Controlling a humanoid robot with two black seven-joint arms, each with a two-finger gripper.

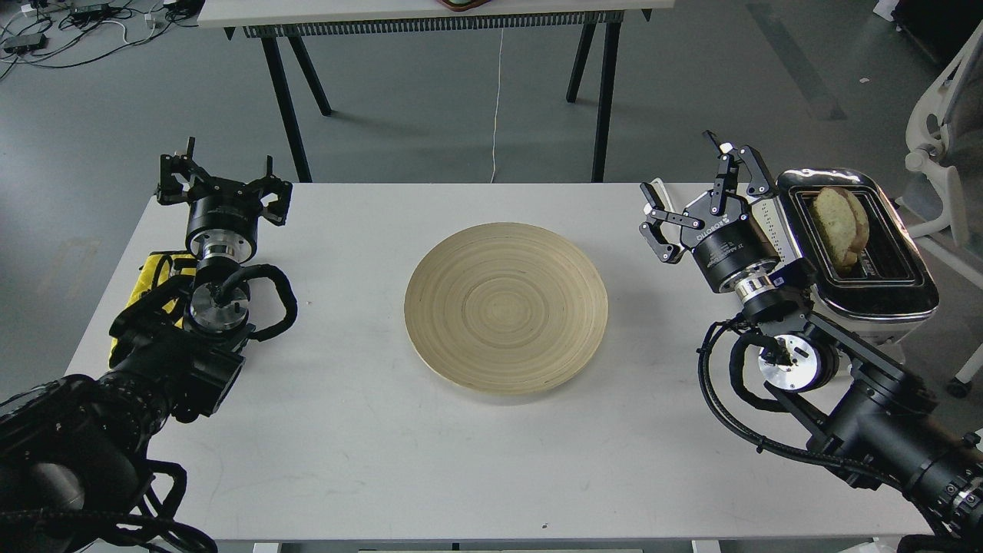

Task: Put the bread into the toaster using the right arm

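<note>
right tool (labelled "dh-robotics") gapes empty beside toaster holding bread; left tool spread.

White worktop has a round bamboo plate sitting right in the middle. The toaster is on the far right edge, and a yellow thing lies at the left.

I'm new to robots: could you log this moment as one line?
bread: in toaster slot | right end effector: open, empty, beside toaster | left end effector: open, idle | plate: empty

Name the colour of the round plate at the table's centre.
Pale tan plate with concentric wood-grain rings, seen in the head view.
</note>
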